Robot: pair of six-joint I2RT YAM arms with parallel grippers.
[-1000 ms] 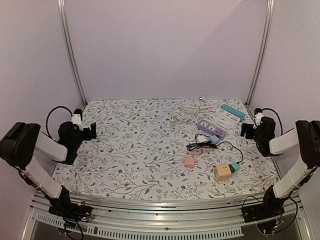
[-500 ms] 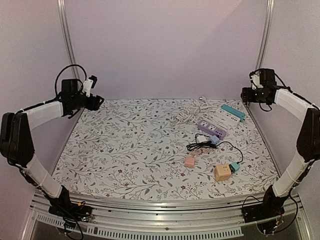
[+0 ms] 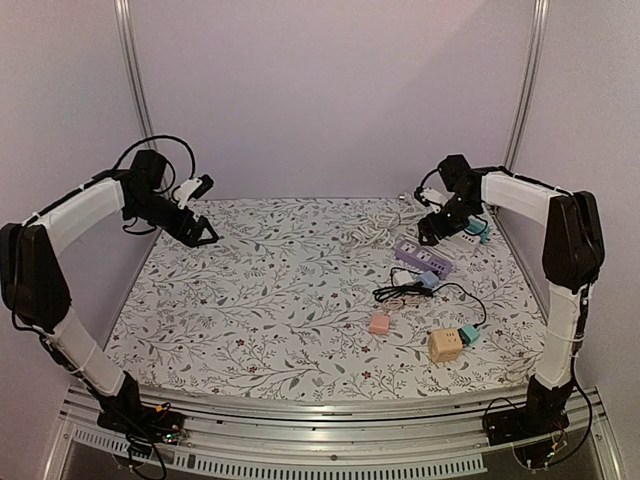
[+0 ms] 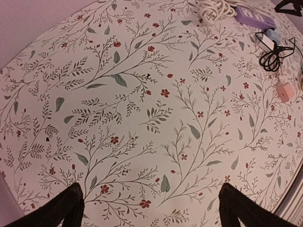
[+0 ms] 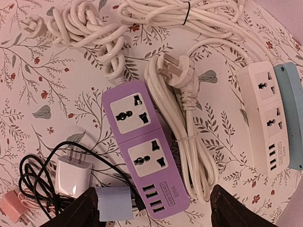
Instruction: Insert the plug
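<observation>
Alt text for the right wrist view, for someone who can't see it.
A purple plastic power strip with two empty sockets lies centred on the floral tablecloth, between the dark fingertips of the open right gripper. A white two-prong charger sits to its left, a white power strip to its right.

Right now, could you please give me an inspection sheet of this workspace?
Surface: floral-print cloth table, flat.
Job's things: purple plastic power strip, both mains sockets empty; white two-pin charger beside it, unplugged.
Clutter: white power strip, teal strip, pink cube adapter, beige cube adapter.
Grippers: left gripper open, over bare cloth; right gripper open, above the purple strip.
Cables: bundled white cords; black cable coiled.
Surroundings: plain walls, metal frame posts.
</observation>
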